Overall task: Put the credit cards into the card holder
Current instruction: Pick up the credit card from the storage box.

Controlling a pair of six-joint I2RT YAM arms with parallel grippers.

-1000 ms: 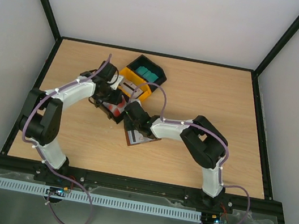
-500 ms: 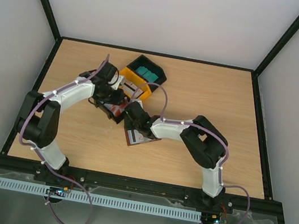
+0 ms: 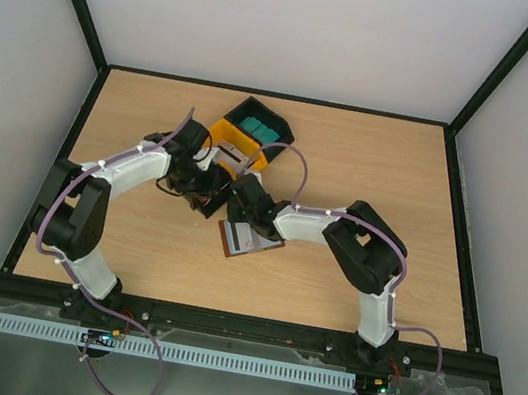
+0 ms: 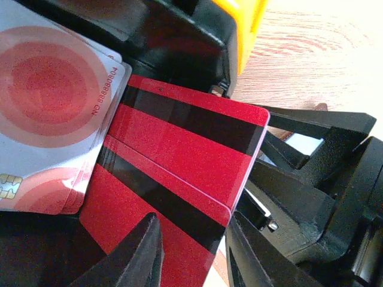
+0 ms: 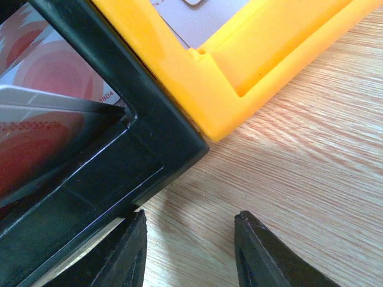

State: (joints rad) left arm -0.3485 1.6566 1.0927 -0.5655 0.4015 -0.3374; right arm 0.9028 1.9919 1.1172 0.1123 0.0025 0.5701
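Grippers both sit at the bin cluster, mid-table. Left gripper [image 4: 191,220] is over the black bin [image 4: 179,42] that holds the credit cards. Its fingers [image 4: 146,251] are apart, and the red cards [image 4: 185,143] with black stripes show face-on in the gap. Can't tell if the pads touch them, and nothing looks pinched.

White cards with red circles [image 4: 48,89] are fanned in the same bin, just left of the red ones and partly overlapping them.

Right gripper [image 5: 191,215] is at that bin's corner, where it butts against the yellow bin [image 5: 251,66]. Jaws are spread, with only bare table [image 5: 299,149] between them, so it holds nothing. From the left wrist view it sits just beside the red cards' right edge.

Card holder [image 3: 250,242] lies open and flat on the table, on the near side of the right gripper, apart from the bins, with a pale face showing on it.

Teal cards [image 3: 260,132] sit in a second black bin [image 3: 241,108] behind the yellow one.
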